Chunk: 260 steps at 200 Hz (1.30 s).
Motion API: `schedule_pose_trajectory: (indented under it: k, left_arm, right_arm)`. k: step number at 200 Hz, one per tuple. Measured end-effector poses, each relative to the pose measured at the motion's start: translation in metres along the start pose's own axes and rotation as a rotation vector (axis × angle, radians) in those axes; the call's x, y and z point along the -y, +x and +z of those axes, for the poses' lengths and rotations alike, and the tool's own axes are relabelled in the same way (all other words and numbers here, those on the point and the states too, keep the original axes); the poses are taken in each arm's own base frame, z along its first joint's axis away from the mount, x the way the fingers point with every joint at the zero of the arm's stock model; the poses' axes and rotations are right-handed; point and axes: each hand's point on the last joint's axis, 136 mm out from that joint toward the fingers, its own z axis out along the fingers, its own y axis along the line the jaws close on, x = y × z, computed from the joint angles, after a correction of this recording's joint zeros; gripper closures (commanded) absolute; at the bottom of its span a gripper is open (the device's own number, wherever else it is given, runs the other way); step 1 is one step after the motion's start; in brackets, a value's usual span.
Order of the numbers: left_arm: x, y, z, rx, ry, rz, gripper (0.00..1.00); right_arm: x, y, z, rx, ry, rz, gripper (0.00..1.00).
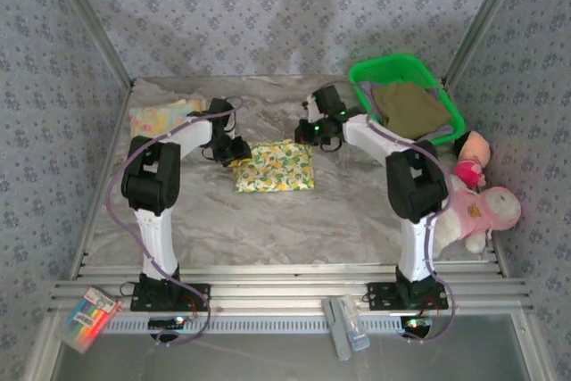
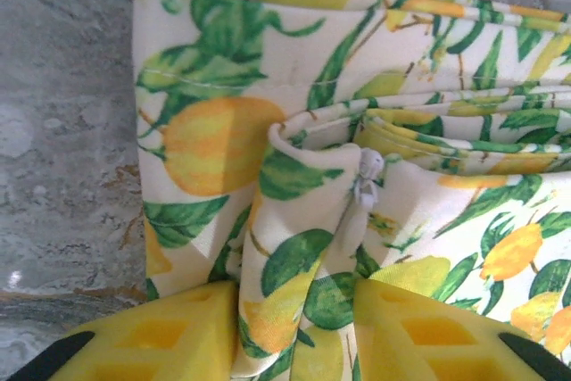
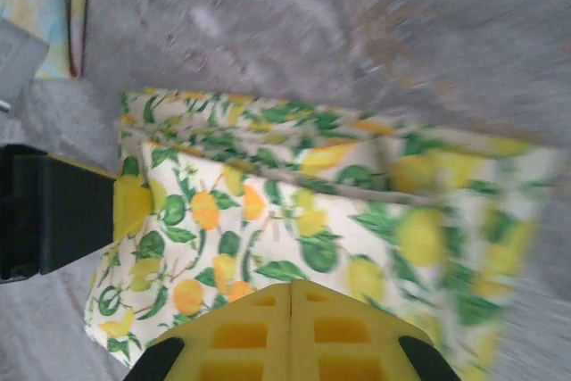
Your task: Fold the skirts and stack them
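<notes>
Left pincer astride fruit-print skirt edge

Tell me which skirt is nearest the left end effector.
The yellow-green fruit-print cloth skirt: a fold of it sits between the left end effector's fingers. The pastel floral skirt and plain olive-khaki skirt lie farther off.

Fruit-print skirt, yellow-green lemons and leaves on white, folded into a flat layered rectangle on the desk, centre of the top view. In the left wrist view one fold is bunched up into a ridge at lower middle. Pastel floral skirt folded flat, upper left. Olive-khaki skirt, plain, lies loosely in the green basket, upper right.
</notes>
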Motion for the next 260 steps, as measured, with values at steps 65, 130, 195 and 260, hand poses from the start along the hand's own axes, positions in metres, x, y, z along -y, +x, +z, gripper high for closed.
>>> schedule_pose_trajectory:
  k: [65,130,195,260]
  left_arm:
    - [-0.008,0.002,-0.025,0.038,-0.040,0.016,0.32]
    - [-0.026,0.017,-0.026,0.004,-0.044,-0.014,0.32]
    - [-0.016,0.018,-0.006,-0.018,0.000,-0.014,0.42]
    - [-0.014,0.018,-0.002,-0.010,0.004,-0.037,0.98]
  right_arm:
    - [0.027,0.025,0.061,-0.104,0.002,0.188,1.00]
    - [0.029,0.024,0.062,-0.104,-0.001,0.219,1.00]
    - [0.029,0.023,0.064,-0.102,-0.017,0.230,1.00]
    - [0.029,0.021,0.065,-0.098,-0.024,0.234,1.00]
